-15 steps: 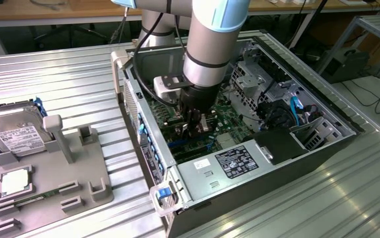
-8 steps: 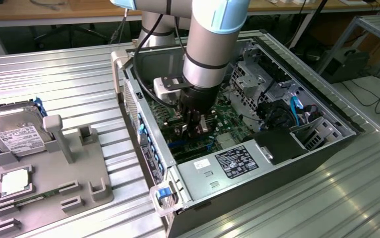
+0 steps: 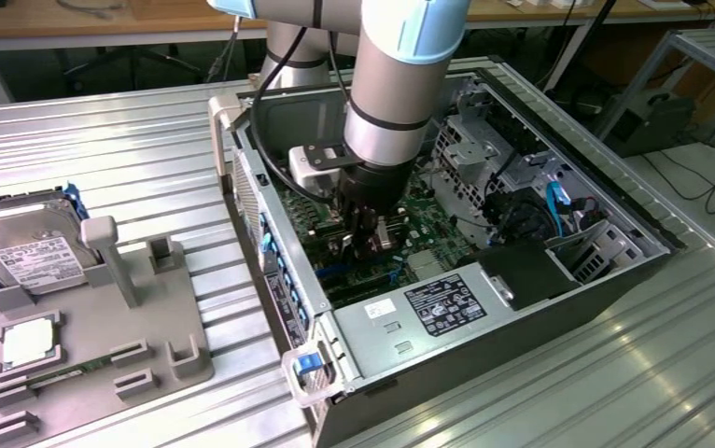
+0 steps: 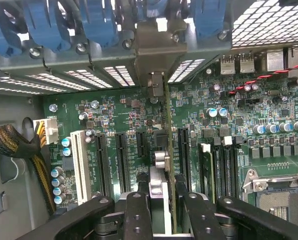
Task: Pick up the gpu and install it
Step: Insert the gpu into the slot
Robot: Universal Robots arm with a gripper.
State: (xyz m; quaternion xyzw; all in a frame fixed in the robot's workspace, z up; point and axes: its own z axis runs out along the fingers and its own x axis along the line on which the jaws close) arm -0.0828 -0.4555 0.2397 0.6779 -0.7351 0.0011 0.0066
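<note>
The gpu (image 4: 167, 125) shows edge-on as a thin dark slab standing over the green motherboard (image 4: 119, 115), between the black expansion slots (image 4: 121, 160). Its metal end bracket (image 4: 156, 42) lies against the case's rear slot openings. My gripper (image 4: 163, 212) is shut on the gpu's near end, with one black finger (image 4: 139, 210) on each side of the card. In the exterior view, my gripper (image 3: 368, 241) reaches straight down into the open computer case (image 3: 457, 308). I cannot tell whether the card's edge sits in a slot.
A braided cable bundle (image 4: 9, 142) and a white slot (image 4: 80, 165) lie beside the slots, and the CPU socket (image 4: 278, 185) is on the other side. On the exterior view's left, a grey fixture (image 3: 96, 327) holds a silver hard drive (image 3: 21, 252) and a square chip (image 3: 28, 341).
</note>
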